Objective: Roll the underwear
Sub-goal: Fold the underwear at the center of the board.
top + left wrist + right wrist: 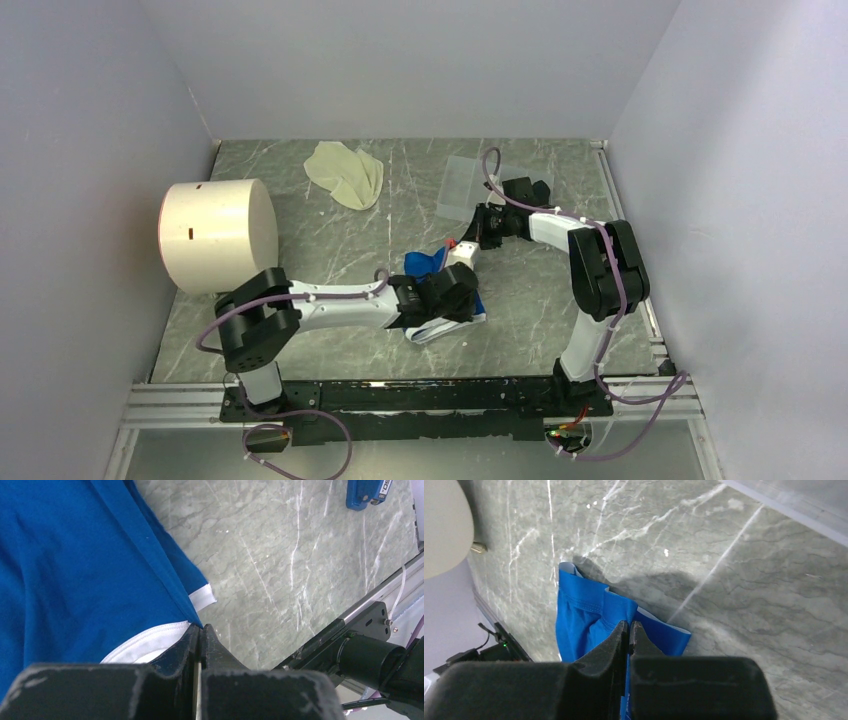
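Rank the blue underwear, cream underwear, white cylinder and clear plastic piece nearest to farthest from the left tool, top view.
1. blue underwear, in the left tool, centre.
2. clear plastic piece, far side, right of centre.
3. cream underwear, far side, left of centre.
4. white cylinder, far left.

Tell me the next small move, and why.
Probably let go of both pinched edges: left gripper and right gripper are each shut on an edge of the blue underwear, which lies loose, not yet rolled.
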{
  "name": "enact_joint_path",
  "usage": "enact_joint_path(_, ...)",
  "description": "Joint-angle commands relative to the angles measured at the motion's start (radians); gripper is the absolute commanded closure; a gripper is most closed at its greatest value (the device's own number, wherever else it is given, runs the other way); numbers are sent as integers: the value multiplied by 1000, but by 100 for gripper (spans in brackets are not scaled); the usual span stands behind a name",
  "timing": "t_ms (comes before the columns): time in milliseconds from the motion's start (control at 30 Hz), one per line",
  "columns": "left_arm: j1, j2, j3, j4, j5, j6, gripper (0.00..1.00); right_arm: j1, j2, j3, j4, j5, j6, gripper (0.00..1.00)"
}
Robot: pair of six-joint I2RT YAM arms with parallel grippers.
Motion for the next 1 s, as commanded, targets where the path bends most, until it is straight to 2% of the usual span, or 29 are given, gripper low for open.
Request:
enact_joint_path(0,-20,38,76,-10,33,-23,95,-12,-16,0,-2,62,-63,97)
enact_joint_path(167,-20,82,92,3,29,-25,93,-12,-9,12,-21,106,-77,95)
enact_joint_path(233,-20,102,103,2,30,-27,86,-12,-6,20,-33,106,-82,90)
enact_joint_path(267,-20,110,107,7,34,-26,82,-12,-9,21,-39,111,-84,88)
enact_joint_path(433,-20,70,47,154,87,6,44,-12,-70,42,-90,166,-95,70)
enact_joint_path(500,-20,5,-12,243,110,13,36,-12,-102,44,-112,187,-100,62)
enact_joint_path(567,-19,-63,-49,237,107,26,32,-11,-135,41,-139,210,-93,61)
enact_joint_path(700,-20,-222,-127,102,30,47,27,-11,-217,-30,-146,244,-54,60)
enact_joint_path(833,-16,-372,-265,-38,-98,13,21,-9,-318,-179,-113,236,-3,56)
enact_joint_path(967,-15,-502,-412,-44,-107,-43,18,-2,-416,-332,-98,222,15,52)
